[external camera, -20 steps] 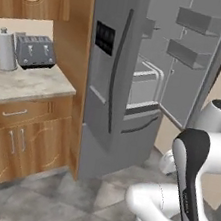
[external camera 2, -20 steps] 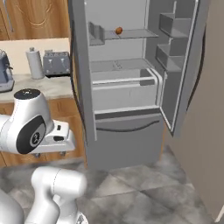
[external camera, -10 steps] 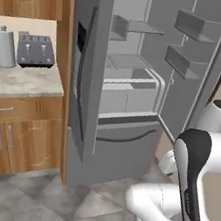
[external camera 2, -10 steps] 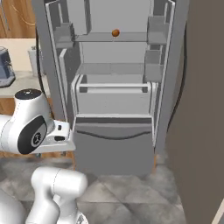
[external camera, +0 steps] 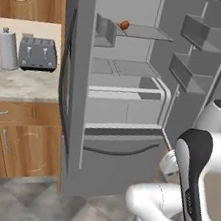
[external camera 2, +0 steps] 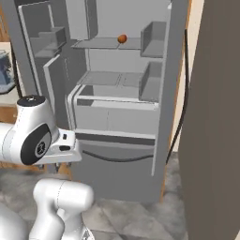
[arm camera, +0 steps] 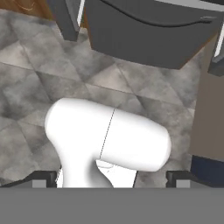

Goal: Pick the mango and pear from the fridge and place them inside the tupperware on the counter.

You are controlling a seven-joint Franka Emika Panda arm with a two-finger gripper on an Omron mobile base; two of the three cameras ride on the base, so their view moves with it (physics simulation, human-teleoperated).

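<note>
mango (external camera: 124, 24) sat on the upper shelf inside the open fridge (external camera: 136, 86), doors swung wide apparently for access, while the gripper (arm camera: 112, 178) hung low before the fridge facing the floor, fingers spread wide and empty, pear not made out.

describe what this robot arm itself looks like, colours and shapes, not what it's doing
The arm is built from glossy white, rounded tube-like segments with bulbous joints. One link carries a long black oval panel with small pale lettering; a round joint cap in the right base view is dark grey with a small mark. The gripper ends in two small dark fingertips. No cables show.
</note>
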